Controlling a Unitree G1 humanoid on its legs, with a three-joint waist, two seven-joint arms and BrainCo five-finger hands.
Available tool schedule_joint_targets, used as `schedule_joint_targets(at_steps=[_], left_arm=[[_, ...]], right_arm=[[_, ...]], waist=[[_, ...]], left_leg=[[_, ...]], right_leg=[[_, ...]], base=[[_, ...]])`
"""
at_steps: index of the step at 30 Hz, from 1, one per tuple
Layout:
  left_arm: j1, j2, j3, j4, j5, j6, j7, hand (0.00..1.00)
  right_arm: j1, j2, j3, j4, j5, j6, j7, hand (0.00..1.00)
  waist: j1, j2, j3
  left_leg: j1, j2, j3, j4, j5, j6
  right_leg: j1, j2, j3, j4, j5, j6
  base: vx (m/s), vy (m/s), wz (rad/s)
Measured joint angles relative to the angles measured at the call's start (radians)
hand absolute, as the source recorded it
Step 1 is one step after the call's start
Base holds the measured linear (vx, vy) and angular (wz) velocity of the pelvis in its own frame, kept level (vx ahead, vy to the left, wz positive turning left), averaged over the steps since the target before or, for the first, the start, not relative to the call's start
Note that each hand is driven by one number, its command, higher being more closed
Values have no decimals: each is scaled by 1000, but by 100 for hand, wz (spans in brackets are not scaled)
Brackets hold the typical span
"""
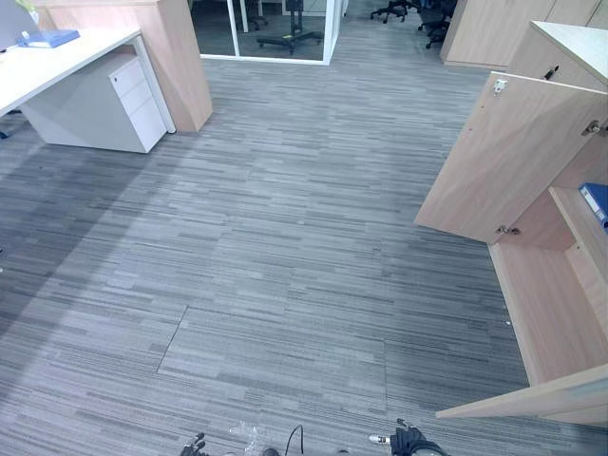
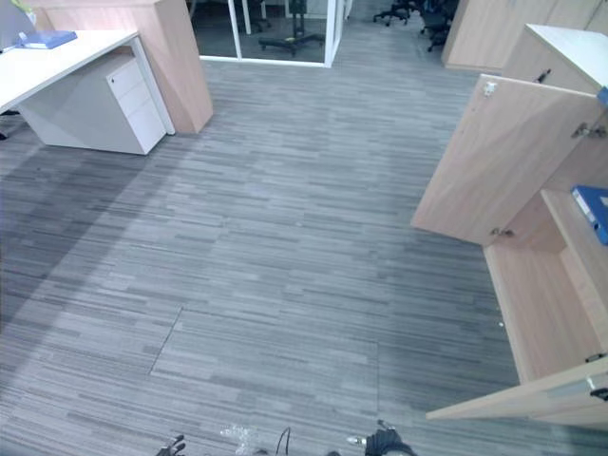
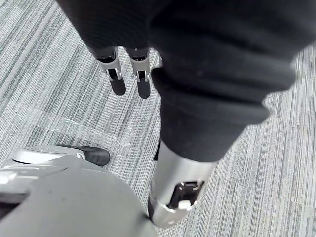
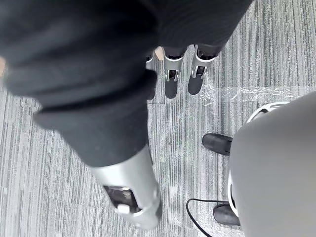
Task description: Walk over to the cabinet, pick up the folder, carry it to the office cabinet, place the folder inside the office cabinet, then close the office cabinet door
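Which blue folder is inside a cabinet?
The right-hand folder, inside the open cabinet. The other folder lies on the white desk, far left.

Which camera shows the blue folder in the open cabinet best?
Right eye view: more of the blue folder shows on the cabinet shelf. The left eye view cuts it at the edge; the wrist views face carpet.

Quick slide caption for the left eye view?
Office cabinet open at right, blue folder on its shelf; second blue folder on the white desk, upper left.
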Motion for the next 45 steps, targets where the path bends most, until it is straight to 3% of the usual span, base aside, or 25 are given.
schedule_joint_targets(at_steps=[18,31,45], left_arm=[[0,2,1,-2,4,-7,-10,0],[10,3,-3,-53,108,-21,41,0],[16,5,-10,-80,108,-22,64,0]], right_arm=[[-1,0,-2,0,1,0,18,0],[-43,5,-45,11,2,0,-7,0],[-62,13,-63,20,2,0,-27,0]], waist=[[1,-4,5],[4,-21,16],[7,-21,31]], left_leg=[[0,0,-4,-11,4,3],[-2,-16,-29,-31,15,14],[-16,-18,-34,-17,10,14]], right_leg=[[-4,-1,-24,0,-1,2],[-5,-15,-57,0,-2,6],[-8,-18,-66,0,-8,16]], base=[[1,2,1],[12,18,5],[-1,1,2]])
